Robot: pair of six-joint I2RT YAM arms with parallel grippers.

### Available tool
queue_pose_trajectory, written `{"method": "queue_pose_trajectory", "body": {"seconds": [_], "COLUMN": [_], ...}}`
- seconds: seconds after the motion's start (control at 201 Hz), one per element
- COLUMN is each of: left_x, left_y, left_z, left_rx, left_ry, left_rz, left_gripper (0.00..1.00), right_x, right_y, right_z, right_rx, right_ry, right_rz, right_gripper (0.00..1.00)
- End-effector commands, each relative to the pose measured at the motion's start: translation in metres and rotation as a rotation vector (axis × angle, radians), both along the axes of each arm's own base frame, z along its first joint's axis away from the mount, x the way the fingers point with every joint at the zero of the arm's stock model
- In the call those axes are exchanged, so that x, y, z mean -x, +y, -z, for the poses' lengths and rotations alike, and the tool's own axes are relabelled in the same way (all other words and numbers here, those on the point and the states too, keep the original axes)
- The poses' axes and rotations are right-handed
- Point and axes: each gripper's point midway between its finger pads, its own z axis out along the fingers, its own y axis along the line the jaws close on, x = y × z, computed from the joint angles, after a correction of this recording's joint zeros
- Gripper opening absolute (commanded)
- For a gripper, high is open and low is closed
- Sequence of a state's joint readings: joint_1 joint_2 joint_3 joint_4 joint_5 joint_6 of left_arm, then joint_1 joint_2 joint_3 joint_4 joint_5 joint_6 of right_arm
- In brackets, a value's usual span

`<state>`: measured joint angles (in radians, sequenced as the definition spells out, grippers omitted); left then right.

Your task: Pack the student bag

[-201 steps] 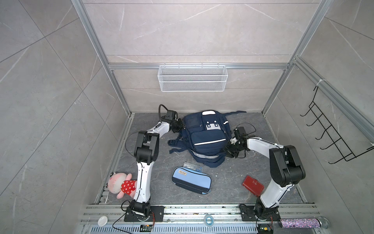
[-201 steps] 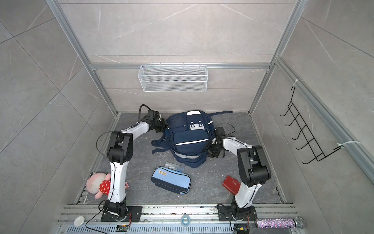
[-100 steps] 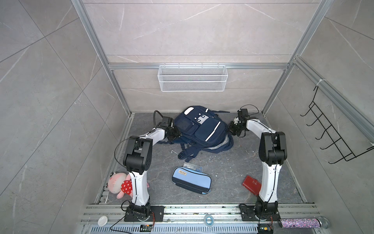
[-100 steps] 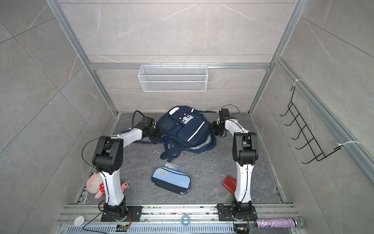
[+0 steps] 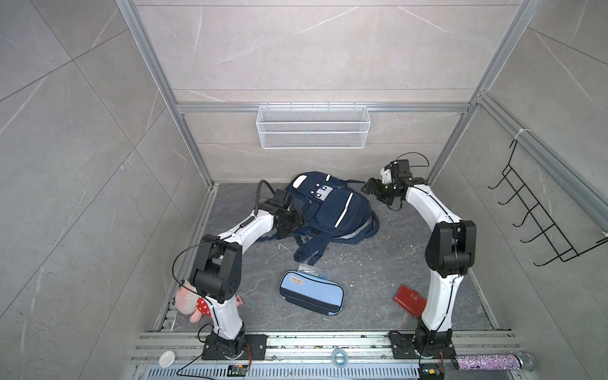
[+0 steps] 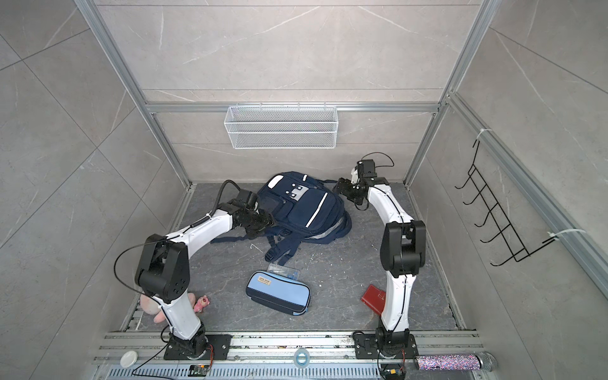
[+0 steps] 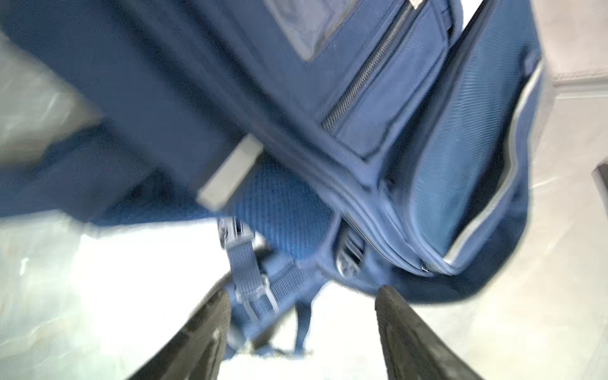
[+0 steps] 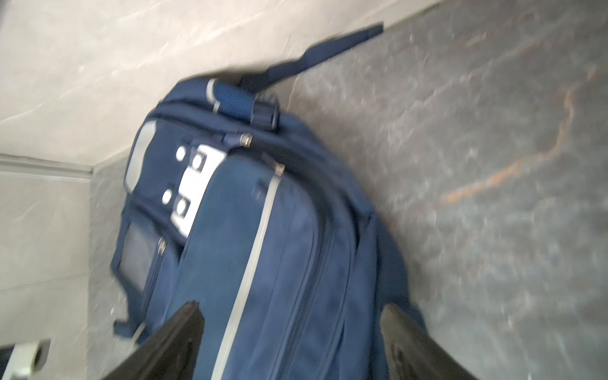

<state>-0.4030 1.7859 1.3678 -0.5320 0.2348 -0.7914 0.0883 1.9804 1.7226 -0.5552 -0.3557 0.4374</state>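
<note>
Navy blue fabric student bag with white stripes [image 5: 332, 210] lies flat near the back edge of the grey tabletop [image 5: 378, 263], its zips apparently closed. Flanking it, the left gripper [image 5: 297, 222] and right gripper [image 5: 370, 190] have jaws spread, holding nothing. Packing looks unstarted: a light-blue zip pencil case [image 5: 311, 296], flat red booklet [image 5: 408, 297] and pink plush toy [image 5: 189, 301] lie outside.

Navy fabric backpack [image 5: 325, 214] bears white stripes; the soft zip pencil case [image 5: 311, 296] at its six o'clock is light blue.

Both wrist views blur the student bag [image 7: 148, 82], and the left arm [image 5: 227, 316] half hides the plush toy [image 5: 183, 298].
</note>
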Motion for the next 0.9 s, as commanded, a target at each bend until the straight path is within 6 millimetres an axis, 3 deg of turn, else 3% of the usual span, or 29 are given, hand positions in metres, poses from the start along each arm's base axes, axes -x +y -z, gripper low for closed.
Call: {"method": "queue_pose_trajectory", "body": {"seconds": [0.0,0.164,0.299,0.403,0.533,0.623,0.742,0.842,0.896], "left_x": [0.006,-0.01,-0.046,-0.067,-0.082,-0.084,-0.074,-0.061,-0.053], "left_y": [0.011,0.029,0.048,0.061,0.06,0.056,0.048,0.044,0.042], "left_z": [-0.026,-0.028,-0.028,-0.008,0.007,0.018,0.033,0.041,0.043], "left_rx": [-0.014,-0.043,-0.072,-0.073,-0.06,-0.044,0.016,0.061,0.073], "left_ry": [0.006,0.015,-0.067,-0.054,-0.062,-0.062,-0.024,0.009,0.02], "left_rz": [0.026,0.092,0.114,0.096,0.12,0.139,0.125,0.108,0.097], "left_gripper": [0.8,0.93,0.97,0.97,0.97,0.96,0.93,0.75,0.72], "right_x": [0.044,0.103,0.119,0.109,0.077,0.06,0.046,0.034,0.024], "right_y": [0.004,-0.002,0.011,0.022,0.029,0.033,0.029,0.022,0.02], "right_z": [0.007,0.043,0.058,0.077,0.076,0.081,0.095,0.102,0.102], "right_rx": [-0.068,-0.119,-0.156,-0.207,-0.346,-0.329,-0.288,-0.245,-0.216], "right_ry": [0.047,0.21,0.25,0.275,0.174,0.178,0.208,0.209,0.206], "right_rz": [0.012,0.08,0.089,0.114,0.192,0.173,0.164,0.156,0.136], "right_gripper": [0.88,0.88,0.9,0.9,0.91,0.91,0.89,0.84,0.82]}}
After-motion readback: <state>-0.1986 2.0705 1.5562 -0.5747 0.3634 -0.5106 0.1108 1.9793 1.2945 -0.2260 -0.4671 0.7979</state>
